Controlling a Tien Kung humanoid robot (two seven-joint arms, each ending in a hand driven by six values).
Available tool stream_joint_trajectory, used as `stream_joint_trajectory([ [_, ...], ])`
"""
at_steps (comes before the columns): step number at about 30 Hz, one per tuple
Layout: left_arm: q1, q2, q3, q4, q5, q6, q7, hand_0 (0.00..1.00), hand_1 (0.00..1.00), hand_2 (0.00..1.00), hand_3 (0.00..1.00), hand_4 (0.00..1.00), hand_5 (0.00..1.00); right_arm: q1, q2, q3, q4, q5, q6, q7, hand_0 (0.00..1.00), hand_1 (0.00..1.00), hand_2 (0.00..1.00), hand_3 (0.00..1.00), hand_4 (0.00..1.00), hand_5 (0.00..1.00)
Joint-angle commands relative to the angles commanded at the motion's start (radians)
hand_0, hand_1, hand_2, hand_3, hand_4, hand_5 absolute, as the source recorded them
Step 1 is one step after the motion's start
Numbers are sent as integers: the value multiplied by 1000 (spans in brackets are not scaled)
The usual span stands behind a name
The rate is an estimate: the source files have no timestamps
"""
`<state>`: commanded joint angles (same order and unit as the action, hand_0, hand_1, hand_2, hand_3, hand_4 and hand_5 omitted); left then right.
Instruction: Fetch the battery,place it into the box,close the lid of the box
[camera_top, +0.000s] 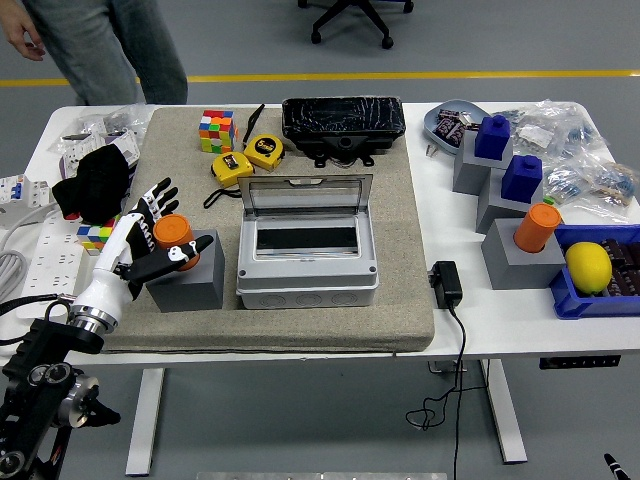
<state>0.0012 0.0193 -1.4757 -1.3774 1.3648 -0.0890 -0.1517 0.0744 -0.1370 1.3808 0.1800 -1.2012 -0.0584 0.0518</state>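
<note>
Battery (176, 241), orange cylinder, stands upright in grey holder block (185, 281) just left of box (307, 252). I have left hand (140, 243) at battery: fingers spread round its left side, thumb across its front, grip not closed as far as I can tell. Box lid (305, 195) up, interior empty. Fetching just starting; placing and lid closing remain. Right hand out of view except for a fingertip. Person stands beyond table's far edge, cut off at top.
</note>
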Motion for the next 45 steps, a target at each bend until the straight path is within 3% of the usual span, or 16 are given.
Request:
stream_joint_trajectory([
  [2,-2,0,6,-1,6,12,-4,969,998,998,994,998,70,-1,0,-1,0,1,0,0,879,842,784,826,998,998],
  [3,-2,0,7,-1,7,15,-5,926,998,998,955,998,18,-1,0,-1,0,1,0,0,879,842,784,826,998,998],
  [8,-4,0,29,2,7,46,-15,926,998,998,955,998,18,-2,0,4,0,-2,0,0,879,842,784,826,998,998],
  [9,-4,0,33,2,5,49,-16,863,968,956,924,998,2,-2,0,4,0,-2,0,0,879,842,784,826,998,998],
  [20,-17,-3,69,14,-9,93,-33,803,922,902,892,998,2,3,-1,9,0,-2,0,1,879,842,783,826,998,998],
  [21,-18,-2,72,15,-10,97,-34,727,847,801,834,998,2,4,-1,9,0,-3,0,1,879,842,783,826,998,998],
  [26,-24,-4,83,20,-11,117,-38,727,847,801,834,998,2,4,-1,12,0,-4,0,1,879,842,784,826,998,998],
  [27,-25,-4,86,21,-13,123,-41,636,727,650,686,998,2,4,-1,12,0,-5,0,1,879,842,783,826,998,998],
  [32,-27,-5,95,26,-13,139,-46,636,727,650,686,998,2,3,-1,14,0,-5,0,1,879,842,783,826,998,998],
  [33,-27,-6,97,28,-13,141,-46,593,670,578,581,998,2,3,-1,15,0,-5,0,1,879,842,783,826,998,998],
  [39,-28,-6,107,37,-10,154,-48,593,670,578,581,998,2,3,-2,18,0,-7,0,2,879,842,783,826,998,998],
  [40,-29,-6,107,37,-10,155,-48,532,634,528,555,998,2,3,-2,18,0,-7,0,2,879,842,783,826,998,998],
  [45,-31,-7,116,43,-7,168,-48,532,634,528,555,998,2,4,-2,23,0,-10,0,2,879,842,783,826,998,998],
])
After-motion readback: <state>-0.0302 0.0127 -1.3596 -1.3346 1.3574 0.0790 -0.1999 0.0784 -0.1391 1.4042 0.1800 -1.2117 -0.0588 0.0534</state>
